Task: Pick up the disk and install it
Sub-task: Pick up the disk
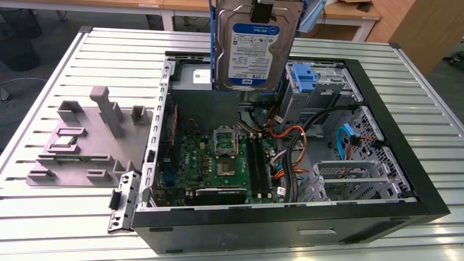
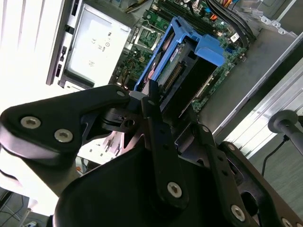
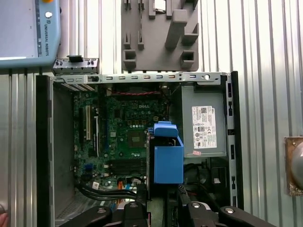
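The disk (image 1: 254, 49), a silver drive with a blue-and-white label in a blue carrier frame, hangs upright above the back of the open computer case (image 1: 427, 185). My gripper (image 1: 262, 11) is shut on its top edge. In the second wrist view the disk (image 2: 177, 61) runs edge-on away from the gripper (image 2: 170, 111), over the motherboard. In the first wrist view the blue end of the disk (image 3: 168, 161) sits between the black fingers (image 3: 137, 210), over the case interior beside the grey box with a white sticker (image 3: 201, 123).
A bare blue bracket (image 1: 305, 76) sits in the drive bay at the case's far right corner. Cables (image 1: 290, 147) cross the motherboard (image 1: 217, 157). A grey fixture block (image 1: 87, 141) stands on the slatted metal table (image 1: 58, 228) at the exterior view's left.
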Motion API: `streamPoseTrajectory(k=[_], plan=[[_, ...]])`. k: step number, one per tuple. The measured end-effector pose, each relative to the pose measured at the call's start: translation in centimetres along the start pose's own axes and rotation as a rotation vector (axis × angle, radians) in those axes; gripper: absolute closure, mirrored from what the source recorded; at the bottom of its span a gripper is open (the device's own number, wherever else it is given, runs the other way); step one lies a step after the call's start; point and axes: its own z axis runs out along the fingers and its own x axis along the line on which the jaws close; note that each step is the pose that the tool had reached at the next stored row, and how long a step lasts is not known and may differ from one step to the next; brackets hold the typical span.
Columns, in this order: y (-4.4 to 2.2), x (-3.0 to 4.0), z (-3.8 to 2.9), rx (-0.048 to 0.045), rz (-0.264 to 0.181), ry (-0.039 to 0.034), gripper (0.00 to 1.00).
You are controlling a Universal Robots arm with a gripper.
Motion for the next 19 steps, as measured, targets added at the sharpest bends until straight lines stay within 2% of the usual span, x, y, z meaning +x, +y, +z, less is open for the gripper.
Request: streamPoseTrajectory(k=[10,11,19], plan=[[-0.02,0.5,-0.01,0.0,0.0,0.0001,0.65],[-0.03,0.73,-0.03,0.0,0.0,0.0003,0.65],[-0.04,0.89,-0.03,0.0,0.0,0.0003,0.65]])
